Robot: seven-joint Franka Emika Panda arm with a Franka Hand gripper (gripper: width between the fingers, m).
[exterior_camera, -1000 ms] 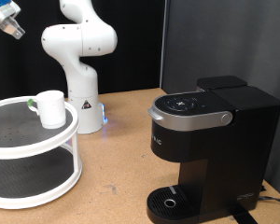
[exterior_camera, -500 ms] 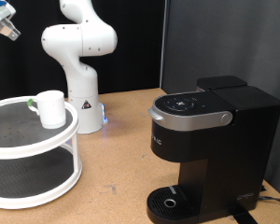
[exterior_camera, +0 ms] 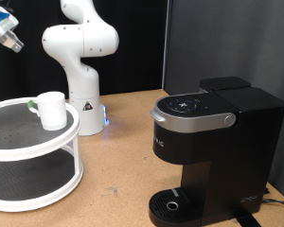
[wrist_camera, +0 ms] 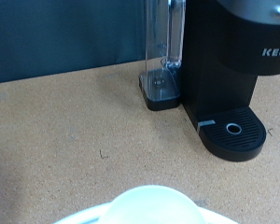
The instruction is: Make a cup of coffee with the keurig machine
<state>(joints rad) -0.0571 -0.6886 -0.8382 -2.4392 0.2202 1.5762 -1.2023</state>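
Since a second ago the gripper (exterior_camera: 4,31) has dropped slightly at the exterior view's top left corner, high above the shelf and touching nothing; whether its fingers are spread or closed cannot be told. Nearest in that view, the keurig machine (exterior_camera: 210,151) stands on the wooden table (exterior_camera: 118,170) at the right, lid down and its round drip tray (exterior_camera: 170,202) bare. Further back on the left, the cup (exterior_camera: 51,110) sits upright on the top tier of the white two-tier shelf (exterior_camera: 33,151), with the arm's white base (exterior_camera: 83,117) behind it.
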